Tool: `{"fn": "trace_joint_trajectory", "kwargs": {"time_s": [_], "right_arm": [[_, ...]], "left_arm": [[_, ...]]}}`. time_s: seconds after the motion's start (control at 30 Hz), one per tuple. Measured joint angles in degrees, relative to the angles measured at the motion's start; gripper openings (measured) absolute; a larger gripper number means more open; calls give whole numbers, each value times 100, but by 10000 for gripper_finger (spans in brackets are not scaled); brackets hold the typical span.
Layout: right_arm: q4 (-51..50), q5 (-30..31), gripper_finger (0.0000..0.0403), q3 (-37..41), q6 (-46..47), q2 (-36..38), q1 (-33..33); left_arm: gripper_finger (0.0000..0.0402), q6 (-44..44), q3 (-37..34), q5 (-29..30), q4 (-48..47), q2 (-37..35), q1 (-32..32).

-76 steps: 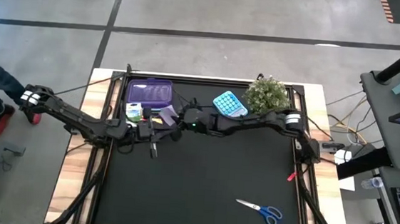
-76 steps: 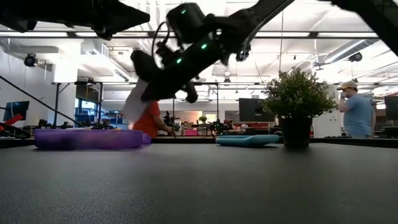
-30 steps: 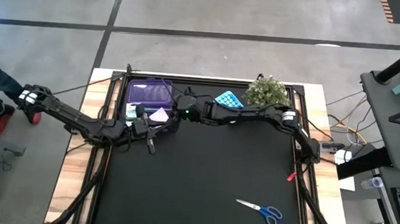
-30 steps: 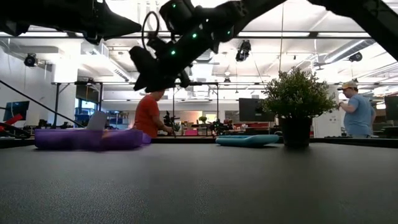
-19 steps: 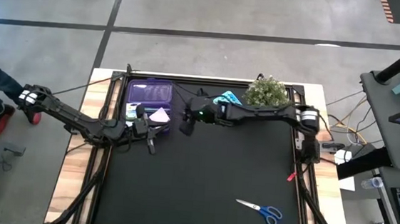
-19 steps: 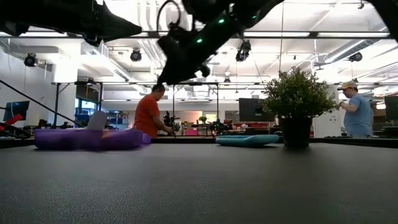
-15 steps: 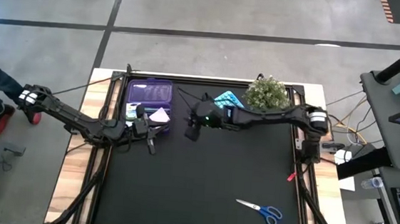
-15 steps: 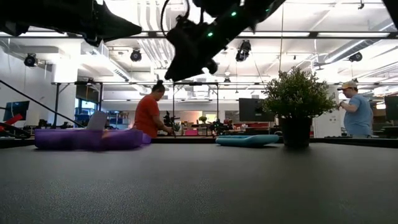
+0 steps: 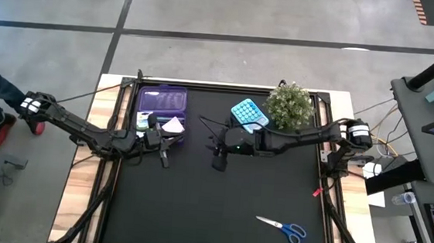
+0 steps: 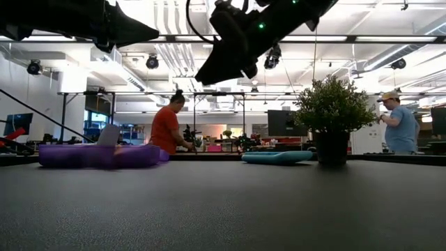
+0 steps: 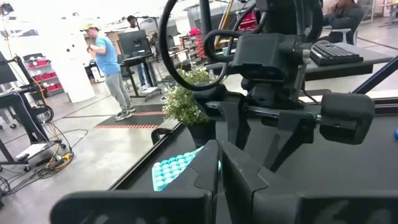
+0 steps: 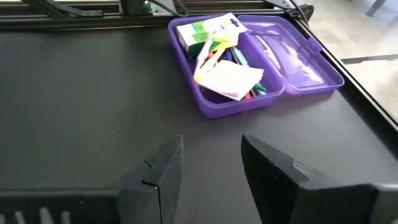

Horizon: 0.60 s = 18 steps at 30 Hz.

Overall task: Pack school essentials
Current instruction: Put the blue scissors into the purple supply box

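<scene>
Black desk (image 9: 218, 207) mostly bare; scissors (image 9: 282, 228) lie near its front edge, well apart from the case (image 9: 161, 111). Right gripper (image 12: 211, 163), jaws spread and empty, could misjudge those flat blades. Left gripper (image 9: 164, 158) waits beside the case; I cannot tell its jaws.

the other arm's end effector (image 11: 264, 155) fills the middle, over the black tabletop (image 11: 348, 186). a leafy plant (image 11: 186, 102) and a light blue bumpy thing (image 11: 174, 171) sit left. a person (image 11: 112, 62) stands upper left.

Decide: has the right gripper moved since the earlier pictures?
Yes. The right gripper has drawn back from the purple case, out over the mat.
</scene>
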<state>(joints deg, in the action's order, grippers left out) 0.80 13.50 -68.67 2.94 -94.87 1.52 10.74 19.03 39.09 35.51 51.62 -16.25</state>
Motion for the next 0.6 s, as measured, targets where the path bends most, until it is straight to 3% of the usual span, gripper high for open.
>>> {"fn": "trace_joint_trajectory", "kwargs": {"time_s": [0.6], "right_arm": [[-118,1,137,-16,39,0,43]], "left_arm": [[2,-4,0,0,0,0,0]]}}
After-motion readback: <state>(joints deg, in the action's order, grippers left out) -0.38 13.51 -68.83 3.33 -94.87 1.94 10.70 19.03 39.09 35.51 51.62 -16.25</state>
